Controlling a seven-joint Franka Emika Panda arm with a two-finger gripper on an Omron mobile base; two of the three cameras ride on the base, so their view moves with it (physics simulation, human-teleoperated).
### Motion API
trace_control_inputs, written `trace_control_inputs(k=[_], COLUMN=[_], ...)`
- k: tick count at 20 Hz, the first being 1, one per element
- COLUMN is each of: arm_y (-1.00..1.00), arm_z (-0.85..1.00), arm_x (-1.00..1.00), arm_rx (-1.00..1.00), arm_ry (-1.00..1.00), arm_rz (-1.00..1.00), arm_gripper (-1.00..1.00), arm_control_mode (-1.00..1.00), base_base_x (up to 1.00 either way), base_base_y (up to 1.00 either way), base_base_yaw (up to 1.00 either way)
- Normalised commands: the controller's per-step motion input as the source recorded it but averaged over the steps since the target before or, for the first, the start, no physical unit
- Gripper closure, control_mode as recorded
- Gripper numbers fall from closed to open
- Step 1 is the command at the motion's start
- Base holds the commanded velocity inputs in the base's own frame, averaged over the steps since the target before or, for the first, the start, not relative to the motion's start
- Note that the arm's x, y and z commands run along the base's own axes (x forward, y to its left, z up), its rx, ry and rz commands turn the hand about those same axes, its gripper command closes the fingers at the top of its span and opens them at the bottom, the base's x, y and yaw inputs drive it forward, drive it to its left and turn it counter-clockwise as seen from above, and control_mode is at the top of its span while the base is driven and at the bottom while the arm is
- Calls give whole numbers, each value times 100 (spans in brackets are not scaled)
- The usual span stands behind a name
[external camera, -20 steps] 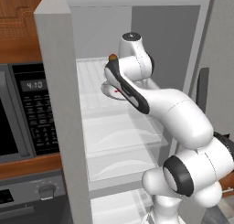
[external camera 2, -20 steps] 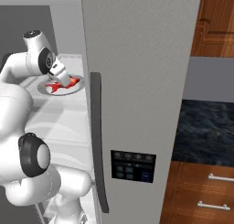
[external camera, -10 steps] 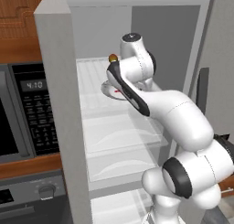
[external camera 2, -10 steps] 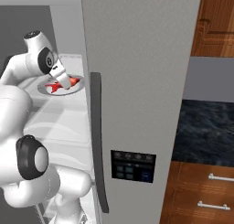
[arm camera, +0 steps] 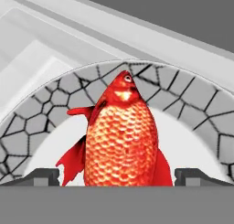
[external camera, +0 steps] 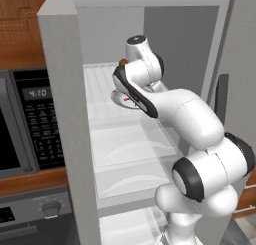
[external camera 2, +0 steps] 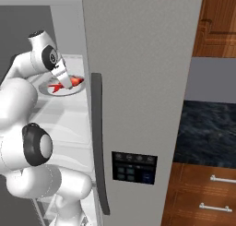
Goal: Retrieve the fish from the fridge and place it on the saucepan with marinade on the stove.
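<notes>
On round plate [arm camera: 192, 104] (crackle-patterned rim), scaly fish [arm camera: 121, 141]

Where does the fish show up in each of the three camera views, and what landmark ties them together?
Left base view: the fish is a red sliver left of centre, mostly hidden behind the arm.
Right base view: the fish lies upper left, below the hand.
Hand view: the fish sits at centre, between the open gripper tips.
Shared landmark: the grey plate under it.
</notes>
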Motion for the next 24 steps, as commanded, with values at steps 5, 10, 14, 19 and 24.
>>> trace_control_inputs(k=[5, 10, 14, 19, 24], arm_y=[1, 17, 35, 13, -3], arm_z=[-2, 2, 0, 0, -9], arm_x=[-1, -9, -4, 0, 0], arm_rx=[0, 0, 0, 0, 0], arm_ry=[3, 0, 0, 0, 0], arm_rz=[-13, -10, -9, -7, -2], arm_gripper=[-100, -100, -100, -100, -100], arm_control_mode=[-100, -100, -100, -100, -100], base_base_x=[0, 0, 0, 0, 0], base_base_y=[0, 0, 0, 0, 0], base_base_yaw=[0, 0, 0, 0, 0])
